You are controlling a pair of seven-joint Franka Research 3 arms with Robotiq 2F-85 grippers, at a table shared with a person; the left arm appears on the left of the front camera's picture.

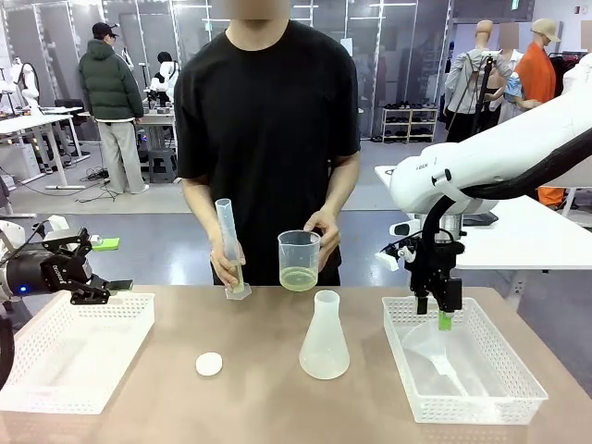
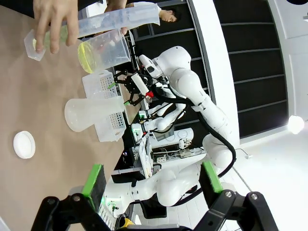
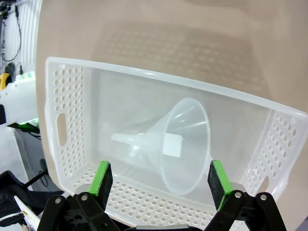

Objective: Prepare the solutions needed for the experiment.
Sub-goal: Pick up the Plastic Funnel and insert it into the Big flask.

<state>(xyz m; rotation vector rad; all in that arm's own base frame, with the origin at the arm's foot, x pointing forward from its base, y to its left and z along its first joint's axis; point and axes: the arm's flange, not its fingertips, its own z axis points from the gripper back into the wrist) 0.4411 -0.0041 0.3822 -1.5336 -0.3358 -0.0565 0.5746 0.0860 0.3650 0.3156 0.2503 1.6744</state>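
Observation:
The person across the table holds a clear beaker point(image 1: 299, 259) in one hand; the solutions point(image 1: 298, 277) are a shallow pale yellow-green layer at its bottom. Their other hand steadies a tall graduated cylinder point(image 1: 228, 242) standing on the table. In the left wrist view the beaker point(image 2: 103, 50) and cylinder point(image 2: 96, 23) lie far beyond my open left gripper point(image 2: 153, 179). My left gripper point(image 1: 97, 268) hovers open at the table's left edge. My right gripper point(image 1: 433, 314) hangs open over a clear funnel point(image 3: 183, 144) lying in the right tray point(image 3: 144, 73), gripping nothing.
An empty conical flask point(image 1: 325, 336) stands mid-table, with a small white round lid point(image 1: 209, 363) to its left. A white perforated tray point(image 1: 69, 350) sits at the left, and the right tray point(image 1: 504, 393) holds the funnel point(image 1: 439, 353).

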